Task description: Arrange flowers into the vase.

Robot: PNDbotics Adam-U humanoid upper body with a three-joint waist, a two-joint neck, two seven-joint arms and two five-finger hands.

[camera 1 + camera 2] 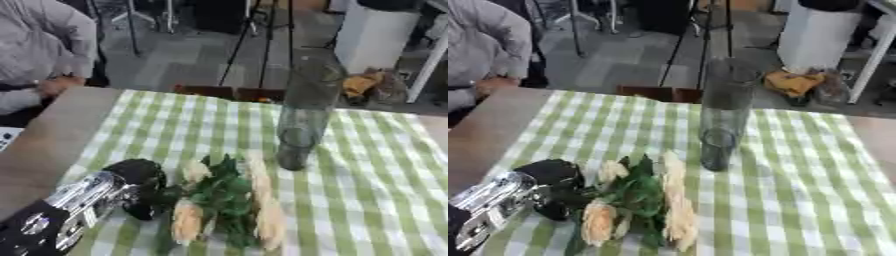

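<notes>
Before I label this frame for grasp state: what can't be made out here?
- Left hand: fingers blurred against the flowers; grip unclear in both views.
- Flower stems: hidden under leaves, cut by the bottom edge.
- Vase: contents unreadable through blurred glass.
- Right hand: out of view.

My left hand (138,186) sits against the flowers (229,202). The vase (304,117) stands at one o'clock; checked cloth (385,190) at three o'clock lies open.

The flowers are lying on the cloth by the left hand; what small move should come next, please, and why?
Probably curl the left hand around the stems and lift: the flowers lie flat on the checked cloth, while the glass vase stands upright beyond them.
</notes>
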